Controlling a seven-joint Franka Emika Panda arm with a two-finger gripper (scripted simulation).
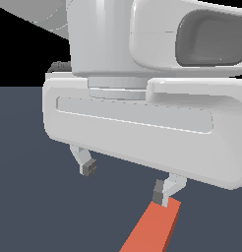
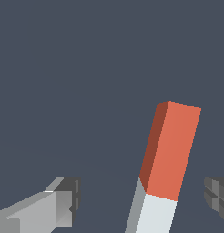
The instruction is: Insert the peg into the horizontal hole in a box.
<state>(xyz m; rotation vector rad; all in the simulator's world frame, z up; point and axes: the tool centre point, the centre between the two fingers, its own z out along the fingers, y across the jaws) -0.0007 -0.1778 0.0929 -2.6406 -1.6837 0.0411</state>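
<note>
Plainly unmarked throughout, no readable writing. White robot gripper [image 2: 141, 200] with dark pads spread wide apart, clamping nothing. Between the fingers [image 2: 54, 205], nearer one pad: long slim square-section peg [image 2: 170, 150], grey-white half nearest the palm, orange-red half pointing away, lying on dark slate floor [image 2: 86, 68].

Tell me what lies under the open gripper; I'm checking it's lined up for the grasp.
The peg lies on the floor between the fingers, off-centre towards one. Its grey-white end runs out of frame.
</note>
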